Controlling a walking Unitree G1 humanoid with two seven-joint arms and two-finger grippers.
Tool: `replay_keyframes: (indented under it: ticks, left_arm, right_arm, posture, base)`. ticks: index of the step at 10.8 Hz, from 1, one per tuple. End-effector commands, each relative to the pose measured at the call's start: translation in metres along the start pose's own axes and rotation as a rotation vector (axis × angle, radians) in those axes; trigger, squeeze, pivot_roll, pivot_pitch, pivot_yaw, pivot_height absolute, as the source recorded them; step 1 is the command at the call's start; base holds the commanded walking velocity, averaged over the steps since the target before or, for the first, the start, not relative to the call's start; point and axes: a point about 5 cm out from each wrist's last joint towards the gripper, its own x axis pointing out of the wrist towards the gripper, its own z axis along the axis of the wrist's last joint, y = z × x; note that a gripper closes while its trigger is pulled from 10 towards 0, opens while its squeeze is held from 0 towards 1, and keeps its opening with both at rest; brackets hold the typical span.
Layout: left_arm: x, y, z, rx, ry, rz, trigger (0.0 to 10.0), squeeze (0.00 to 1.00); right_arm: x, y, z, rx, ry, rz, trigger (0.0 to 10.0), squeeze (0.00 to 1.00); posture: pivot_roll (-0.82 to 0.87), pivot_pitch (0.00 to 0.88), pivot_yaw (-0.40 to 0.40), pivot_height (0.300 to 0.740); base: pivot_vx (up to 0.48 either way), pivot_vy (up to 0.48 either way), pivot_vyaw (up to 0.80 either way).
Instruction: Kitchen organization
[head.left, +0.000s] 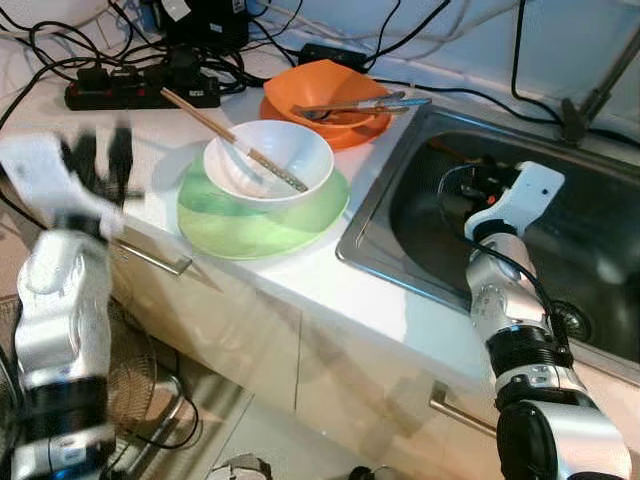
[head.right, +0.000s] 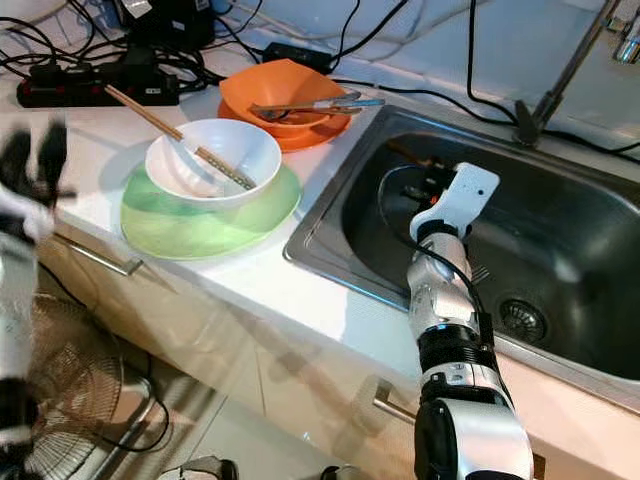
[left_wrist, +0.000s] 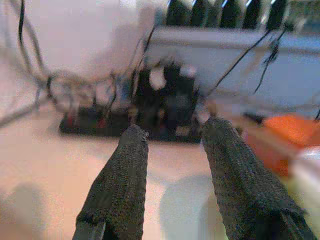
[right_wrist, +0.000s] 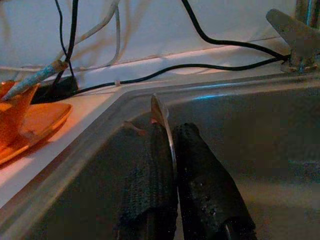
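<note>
My right gripper (right_wrist: 170, 129) is over the steel sink (head.left: 400, 165), shut on a thin metal utensil (right_wrist: 160, 109) whose tip sticks up between the fingers, seen edge-on. On the counter a white bowl (head.left: 268, 160) with chopsticks (head.left: 232, 138) sits on a green plate (head.left: 262, 218). Behind it an orange bowl (head.left: 325, 85) rests on an orange plate (head.left: 345, 130) with cutlery (head.left: 360, 103) laid across. My left gripper (head.left: 108, 150) is open and blurred, above the counter's left edge, pointing toward the power strip (left_wrist: 125, 117).
A black power strip (head.left: 140, 92) and tangled cables lie at the counter's back left. A faucet base (head.left: 572, 125) stands behind the sink, whose drain (head.right: 522, 318) is at its right. Cabinet handles (head.left: 150, 258) and a fan (head.right: 70, 375) are below.
</note>
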Motion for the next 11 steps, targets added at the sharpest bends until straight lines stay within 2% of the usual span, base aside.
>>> replay_keyframes:
  ticks: [1, 3, 5, 6, 7, 9, 11]
  left_arm:
    - [-0.002, -0.005, -0.01, -0.009, 0.034, -0.013, 10.0, 0.0]
    - [-0.007, -0.015, -0.034, -0.029, 0.116, -0.028, 10.0, 0.0]
    - [-0.009, -0.018, -0.042, -0.022, 0.14, -0.04, 10.0, 0.0]
    - [-0.01, -0.017, -0.044, -0.024, 0.145, -0.035, 10.0, 0.0]
    - [-0.01, -0.016, -0.046, -0.018, 0.149, -0.028, 10.0, 0.0]
    - [-0.012, -0.017, -0.05, -0.031, 0.157, -0.025, 10.0, 0.0]
    - [-0.013, -0.022, -0.053, -0.036, 0.167, -0.036, 10.0, 0.0]
  right_arm:
    - [-0.005, -0.006, -0.013, -0.012, 0.043, -0.018, 10.0, 0.0]
    - [-0.008, -0.006, -0.02, -0.048, 0.071, -0.012, 10.0, 0.0]
    - [-0.01, -0.007, -0.024, -0.101, 0.083, -0.007, 10.0, 0.0]
    - [-0.009, -0.012, -0.021, -0.174, 0.067, -0.023, 10.0, 0.0]
    - [-0.007, -0.018, -0.015, -0.188, 0.044, -0.054, 10.0, 0.0]
    - [-0.003, -0.031, -0.002, -0.291, -0.004, -0.128, 10.0, 0.0]
    - [-0.005, -0.043, -0.004, -0.375, 0.018, -0.186, 10.0, 0.0]
  posture:
    - [0.13, 0.094, -0.042, 0.74]
    - [0.13, 0.101, -0.043, 0.74]
    - [0.13, 0.106, -0.041, 0.74]
    - [0.12, 0.108, -0.04, 0.74]
    - [0.12, 0.11, -0.04, 0.74]
    - [0.12, 0.112, -0.042, 0.74]
    - [0.12, 0.113, -0.041, 0.74]
  base:
    - [0.0, 0.0, 0.0]
    - [0.0, 0.0, 0.0]
    - [0.0, 0.0, 0.0]
    - [0.0, 0.0, 0.0]
    - [0.0, 0.0, 0.0]
    - [0.0, 0.0, 0.0]
    - [0.0, 0.0, 0.0]
